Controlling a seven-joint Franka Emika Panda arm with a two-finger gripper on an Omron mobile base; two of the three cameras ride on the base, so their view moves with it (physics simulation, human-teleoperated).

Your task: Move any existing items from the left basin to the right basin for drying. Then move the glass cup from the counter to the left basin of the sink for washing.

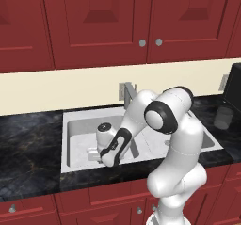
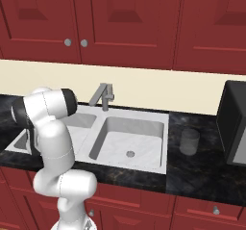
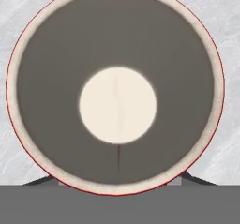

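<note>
In the hand view I look straight down into the white cup, with its pale rim and pale floor, standing on the marbled bottom of the left basin. My gripper hangs right over it, and a dark fingertip shows at each side of the rim. Whether the tips press on the cup is unclear. From the left base view my gripper is low inside the left basin. The right basin holds nothing. The glass cup stands upright on the counter, right of the sink.
The grey faucet rises at the sink's back middle. A black appliance stands on the counter just right of the glass cup. Red cabinets hang above, and my own arm covers much of the sink's middle in the left base view.
</note>
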